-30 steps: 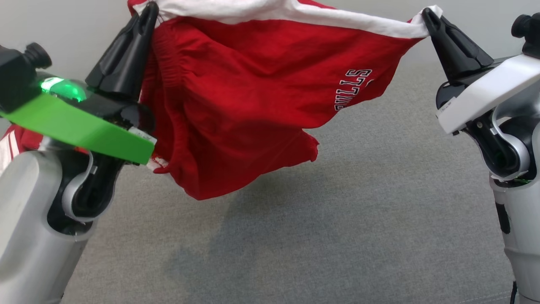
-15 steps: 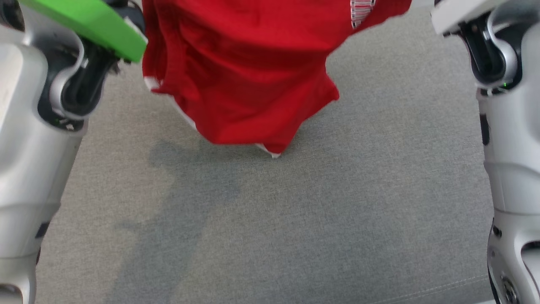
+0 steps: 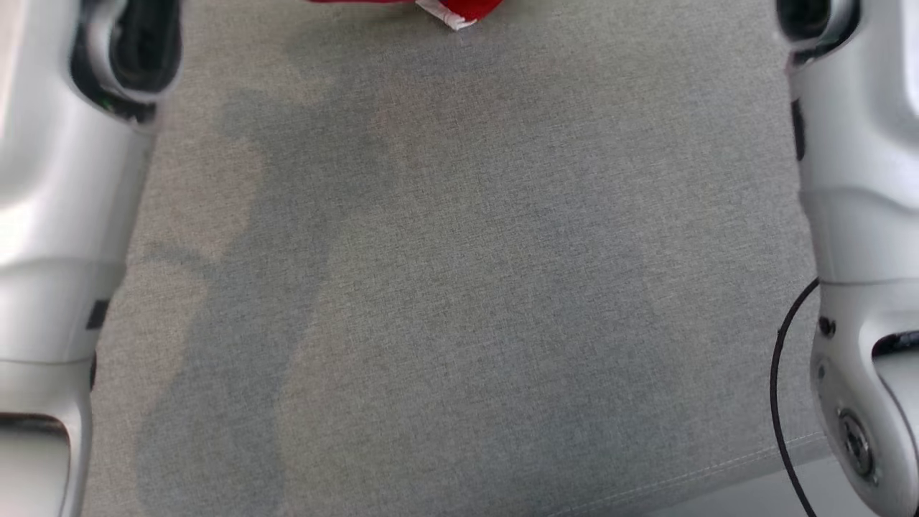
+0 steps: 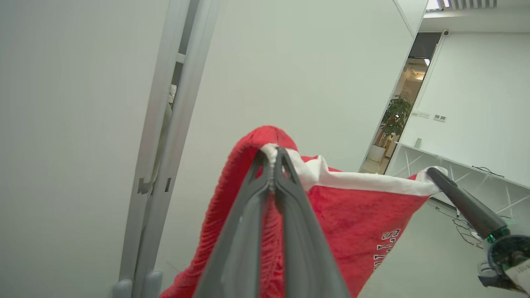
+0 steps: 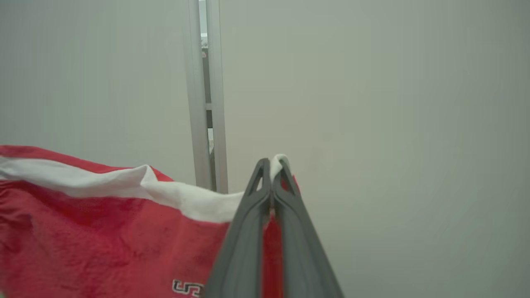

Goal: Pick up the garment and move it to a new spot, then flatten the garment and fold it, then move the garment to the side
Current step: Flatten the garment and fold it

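The garment (image 4: 356, 211) is red with a white band along its top edge and white lettering. It hangs in the air, stretched between both grippers. My left gripper (image 4: 272, 159) is shut on one end of the white band. My right gripper (image 5: 273, 165) is shut on the other end, and it also appears in the left wrist view as the right gripper (image 4: 432, 171). In the head view only the garment's lowest tip (image 3: 459, 8) peeks in at the top edge, above the grey fabric surface (image 3: 459, 287). Both pale forearms flank that view.
A pale wall with a metal door frame (image 4: 165, 124) stands behind the garment. A doorway with a potted plant (image 4: 393, 120) lies farther off. A black cable (image 3: 779, 402) hangs beside my right arm. The surface's front seam (image 3: 682, 481) runs near the bottom.
The garment and both grippers have moved out of the top of the head view, which now shows just the garment's tip and mostly the grey surface.
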Controlling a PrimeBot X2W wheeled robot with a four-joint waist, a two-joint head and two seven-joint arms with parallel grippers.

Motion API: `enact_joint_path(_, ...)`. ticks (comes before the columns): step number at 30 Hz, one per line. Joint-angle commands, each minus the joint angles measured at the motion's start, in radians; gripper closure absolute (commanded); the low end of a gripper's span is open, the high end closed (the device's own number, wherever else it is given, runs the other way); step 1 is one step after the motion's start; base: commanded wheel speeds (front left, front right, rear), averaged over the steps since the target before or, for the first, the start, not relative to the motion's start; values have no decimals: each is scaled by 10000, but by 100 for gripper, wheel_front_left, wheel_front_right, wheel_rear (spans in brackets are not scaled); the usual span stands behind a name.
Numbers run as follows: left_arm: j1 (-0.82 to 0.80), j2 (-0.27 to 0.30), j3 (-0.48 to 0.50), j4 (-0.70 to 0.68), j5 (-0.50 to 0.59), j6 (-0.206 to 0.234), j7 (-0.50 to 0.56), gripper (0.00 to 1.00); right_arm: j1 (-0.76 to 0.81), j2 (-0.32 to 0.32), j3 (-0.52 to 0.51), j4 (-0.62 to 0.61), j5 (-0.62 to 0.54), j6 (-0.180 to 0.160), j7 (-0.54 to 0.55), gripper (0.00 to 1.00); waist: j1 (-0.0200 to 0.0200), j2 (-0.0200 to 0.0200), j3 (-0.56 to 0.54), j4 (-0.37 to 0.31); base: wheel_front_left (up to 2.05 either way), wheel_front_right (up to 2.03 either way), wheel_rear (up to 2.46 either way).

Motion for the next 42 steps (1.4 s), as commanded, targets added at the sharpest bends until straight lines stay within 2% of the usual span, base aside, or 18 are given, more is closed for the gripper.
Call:
enact_joint_path(1,564,46,-160,-51,-187,-54,-112,100,537,23,245,113,81,-13,-105,100,-1,-1,161,-70,0,0,0)
enact_joint_path(10,3848,647,-925,-1333,-1004,-76,-1037,100,3856,-318,1111,-466,551,-11,-597,100,-1,-1,-384,186,0,0,0)
enact_joint_path(17,6175,1007,-1396,-2438,-1079,-79,-1223,100,6340,-322,848,-1323,814,-13,-720,100,-1,-1,-1252,387,0,0,0)
enact_joint_path(20,7035,983,-1410,-2893,-1121,-79,-1262,100,7250,-268,599,-1822,845,-13,-734,100,-1,-1,-1754,453,0,0,0)
enact_joint_path(26,8715,1327,-1626,-4057,-725,98,-1279,100,9370,-117,-230,-3421,508,-13,-450,100,-1,-1,-2814,542,0,0,0)
enact_joint_path(33,10687,1666,-1352,-5699,-849,753,-1285,100,11811,50,-876,-6190,508,-13,539,100,-1,-1,-3371,384,0,0,0)
enact_joint_path(37,11693,1509,-1225,-6414,-902,1080,-1276,100,12716,77,-1081,-7399,597,-11,1084,100,-1,-1,-3294,419,0,0,0)
enact_joint_path(42,12358,1082,-1234,-6317,-1014,1058,-1278,100,12919,72,-1275,-7556,646,-11,1306,100,-1,-1,-3050,702,0,0,0)
